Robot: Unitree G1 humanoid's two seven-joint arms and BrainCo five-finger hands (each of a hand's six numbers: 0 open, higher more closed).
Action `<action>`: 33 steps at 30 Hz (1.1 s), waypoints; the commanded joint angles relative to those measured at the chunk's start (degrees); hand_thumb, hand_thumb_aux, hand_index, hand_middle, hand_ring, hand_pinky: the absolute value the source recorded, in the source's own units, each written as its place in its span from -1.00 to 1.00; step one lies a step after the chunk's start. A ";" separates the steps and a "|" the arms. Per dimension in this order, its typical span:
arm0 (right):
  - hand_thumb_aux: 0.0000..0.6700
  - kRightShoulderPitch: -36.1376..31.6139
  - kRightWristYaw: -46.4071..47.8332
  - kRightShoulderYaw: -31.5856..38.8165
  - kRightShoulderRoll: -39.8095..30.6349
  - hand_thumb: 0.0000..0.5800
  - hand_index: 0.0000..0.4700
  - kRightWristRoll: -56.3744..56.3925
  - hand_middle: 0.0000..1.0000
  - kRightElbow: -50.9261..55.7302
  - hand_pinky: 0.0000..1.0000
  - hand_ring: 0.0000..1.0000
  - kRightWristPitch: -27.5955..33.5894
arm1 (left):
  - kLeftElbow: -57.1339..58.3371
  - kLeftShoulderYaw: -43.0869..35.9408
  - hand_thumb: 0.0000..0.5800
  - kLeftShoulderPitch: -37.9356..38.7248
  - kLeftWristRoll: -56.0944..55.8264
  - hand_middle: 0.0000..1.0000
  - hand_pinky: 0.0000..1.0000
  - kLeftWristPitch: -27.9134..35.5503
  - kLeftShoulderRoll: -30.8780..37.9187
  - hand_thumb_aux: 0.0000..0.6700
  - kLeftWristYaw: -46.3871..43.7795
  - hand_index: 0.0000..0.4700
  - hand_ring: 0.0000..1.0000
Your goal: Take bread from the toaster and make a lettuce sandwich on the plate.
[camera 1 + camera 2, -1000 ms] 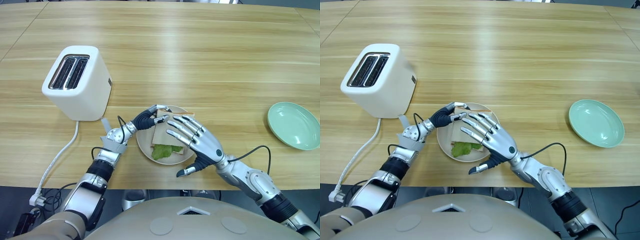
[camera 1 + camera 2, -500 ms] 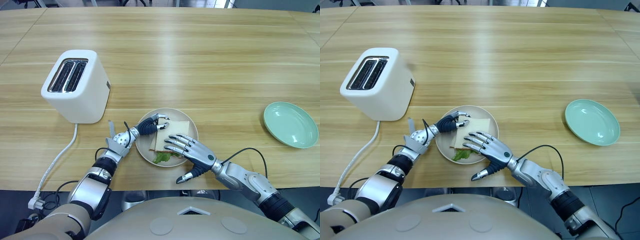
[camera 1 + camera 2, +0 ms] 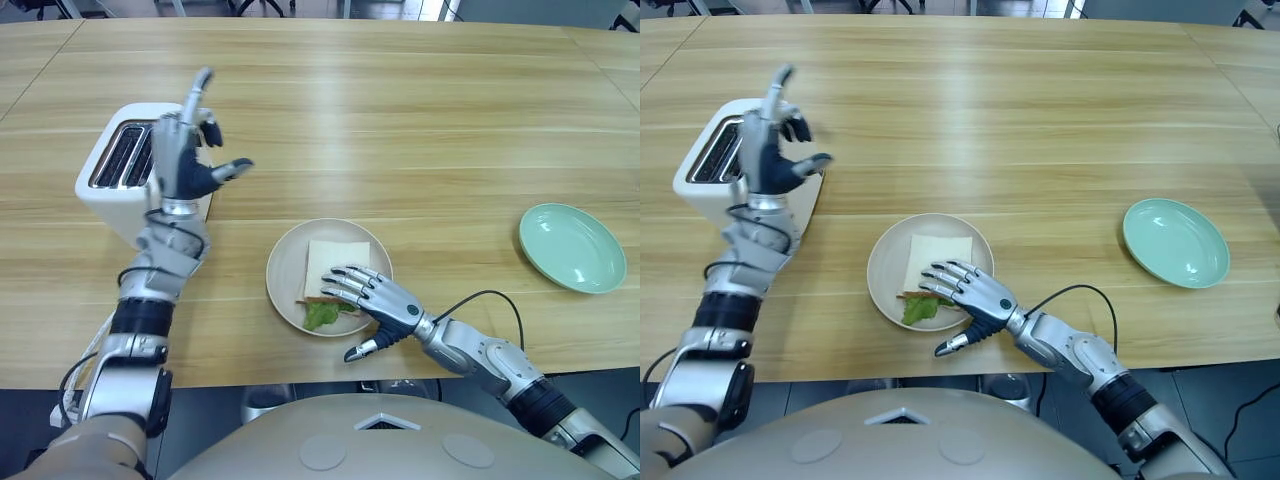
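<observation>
Across wooden table (image 3: 420,130): toaster (image 3: 103,190) upper left, green dish (image 3: 572,247) far right. Centre frame, sandwich (image 3: 338,262) on plate (image 3: 280,292), touching right hand (image 3: 388,305), flat and spread. Left hand (image 3: 185,165) up by toaster, loosely open, empty.

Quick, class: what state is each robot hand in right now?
Left hand: empty, held up by the toaster; partly open.
Right hand: open, over the sandwich.
</observation>
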 commanded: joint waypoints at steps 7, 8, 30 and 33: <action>1.00 7.98 9.01 -11.73 -5.41 1.00 0.96 36.16 1.00 -10.99 1.00 1.00 -9.25 | -13.44 -15.05 1.00 23.53 -39.26 1.00 1.00 -7.44 15.34 1.00 -40.09 0.96 1.00; 1.00 9.10 11.49 -12.16 -7.28 1.00 0.96 38.04 1.00 -9.97 1.00 1.00 -9.55 | -14.49 -15.99 1.00 26.25 -41.86 1.00 1.00 -7.26 17.50 1.00 -43.70 0.96 1.00; 1.00 -0.52 22.99 -7.18 2.34 1.00 0.96 17.57 1.00 15.42 1.00 1.00 -2.01 | 17.04 -20.05 1.00 8.11 3.80 1.00 1.00 4.94 -1.16 1.00 -38.13 0.96 1.00; 1.00 -7.10 18.99 -6.49 6.47 1.00 0.96 14.22 1.00 23.46 1.00 1.00 2.17 | 25.47 -21.20 1.00 1.89 5.76 1.00 1.00 6.53 -4.66 1.00 -34.27 0.96 1.00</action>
